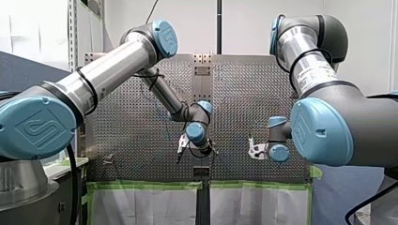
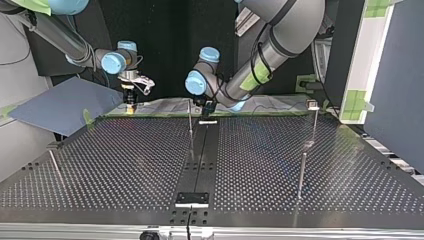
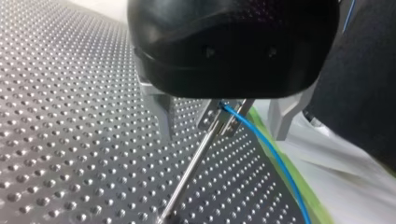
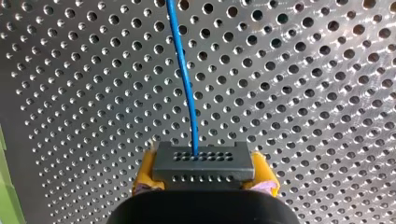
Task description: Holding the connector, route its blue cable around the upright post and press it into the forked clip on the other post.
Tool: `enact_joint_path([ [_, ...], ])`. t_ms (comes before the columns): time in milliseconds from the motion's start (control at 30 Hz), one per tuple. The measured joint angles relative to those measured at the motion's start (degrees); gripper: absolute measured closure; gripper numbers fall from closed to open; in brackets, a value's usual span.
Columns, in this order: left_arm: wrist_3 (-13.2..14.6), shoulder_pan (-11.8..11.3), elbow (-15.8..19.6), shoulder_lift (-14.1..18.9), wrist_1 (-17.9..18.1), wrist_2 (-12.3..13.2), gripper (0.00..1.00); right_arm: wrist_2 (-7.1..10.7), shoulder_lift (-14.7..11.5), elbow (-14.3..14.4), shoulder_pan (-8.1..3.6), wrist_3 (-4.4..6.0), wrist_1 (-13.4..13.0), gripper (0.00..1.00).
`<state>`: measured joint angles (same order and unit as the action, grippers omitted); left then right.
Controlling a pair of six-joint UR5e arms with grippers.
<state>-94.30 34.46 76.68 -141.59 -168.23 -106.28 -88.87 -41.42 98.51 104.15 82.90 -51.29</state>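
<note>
My right gripper (image 4: pixel 204 174) is clamping a dark grey connector (image 4: pixel 204 162) between its yellow pads (image 4: pixel 145 173), one pad showing at each side of the block. A blue cable (image 4: pixel 184 79) is leaving a hole in the connector's face and running ahead of the gripper, through the centre of the frame and out past its edge, bending slightly. The perforated table (image 4: pixel 303 93) is filling the background
</note>
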Motion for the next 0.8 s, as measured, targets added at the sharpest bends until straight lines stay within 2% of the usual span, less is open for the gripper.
enact_joint_path([
  [367,-1.88,0.09,0.01,0.04,-0.08,-3.23,0.00,0.00,0.13,-0.06,-0.66,0.16,0.21,1.00],
  [800,-2.27,1.68,0.02,0.06,-0.83,-2.78,0.00,0.25,0.27,-0.17,-1.07,0.35,0.41,1.00],
])
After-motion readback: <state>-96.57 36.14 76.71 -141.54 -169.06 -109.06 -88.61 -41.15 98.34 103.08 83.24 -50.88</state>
